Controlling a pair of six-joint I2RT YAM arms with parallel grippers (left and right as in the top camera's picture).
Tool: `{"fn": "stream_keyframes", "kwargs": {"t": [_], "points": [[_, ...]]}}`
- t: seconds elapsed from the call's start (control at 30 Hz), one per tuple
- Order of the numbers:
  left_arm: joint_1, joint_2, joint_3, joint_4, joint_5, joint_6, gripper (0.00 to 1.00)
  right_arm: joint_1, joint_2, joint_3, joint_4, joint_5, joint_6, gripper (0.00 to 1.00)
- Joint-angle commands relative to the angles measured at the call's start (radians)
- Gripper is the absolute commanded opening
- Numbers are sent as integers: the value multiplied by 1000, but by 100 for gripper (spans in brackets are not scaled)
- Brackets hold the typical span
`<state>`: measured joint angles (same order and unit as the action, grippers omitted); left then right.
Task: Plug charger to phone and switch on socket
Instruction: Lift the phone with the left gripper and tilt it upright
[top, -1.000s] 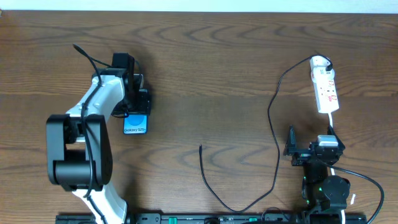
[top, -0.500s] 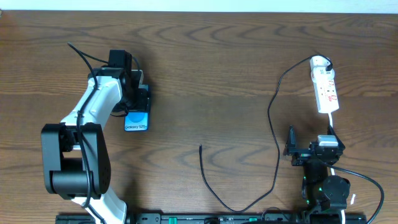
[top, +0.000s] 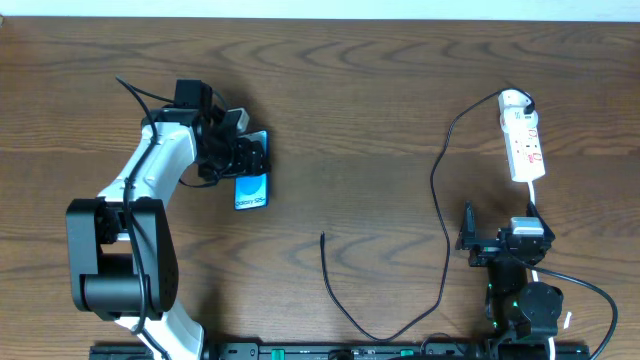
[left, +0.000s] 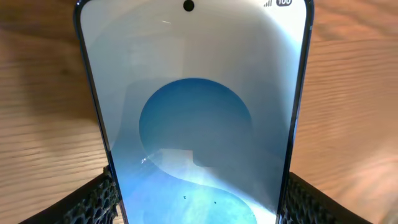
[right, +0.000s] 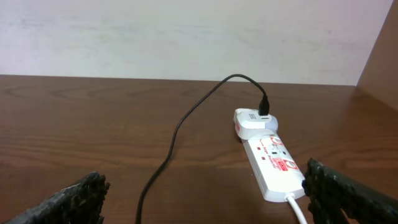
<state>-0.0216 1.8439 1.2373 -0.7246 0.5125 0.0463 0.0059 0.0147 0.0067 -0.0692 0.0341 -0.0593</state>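
Note:
The phone (top: 252, 189) has a bright blue screen and is held just above the left of the table, tilted a little. My left gripper (top: 245, 160) is shut on its edges. In the left wrist view the phone (left: 196, 112) fills the frame between my fingers (left: 199, 208). The charger, a thin black cable (top: 441, 200), runs from the socket (top: 524, 140) down and round to a free tip (top: 322, 237) at the table's middle. My right gripper (top: 468, 238) is open and empty, short of the socket (right: 273, 163). The charger's plug (right: 264, 112) sits in the socket's far end.
The socket's white cord (right: 298, 208) leaves its near end by my right finger and runs under the right arm (top: 525, 290). A pale wall (right: 186, 31) stands behind the wooden table (top: 350, 100). The left arm's base (top: 214, 357) stands at the front left.
My left gripper has carried the phone to the right and turned it slightly. The right arm, the charger and the socket have not moved.

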Motion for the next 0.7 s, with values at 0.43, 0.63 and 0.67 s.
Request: {"fn": "stream_keyframes", "kwargs": {"t": [0.43, 0.63, 0.67], "points": [[3, -30, 5, 111, 513, -254, 7, 8, -8, -1, -3, 5, -9, 99], [3, -30, 5, 183, 637, -421, 7, 8, -8, -1, -3, 5, -9, 99], [3, -30, 5, 196, 656, -448, 7, 8, -8, -1, -3, 5, -9, 99]]}}
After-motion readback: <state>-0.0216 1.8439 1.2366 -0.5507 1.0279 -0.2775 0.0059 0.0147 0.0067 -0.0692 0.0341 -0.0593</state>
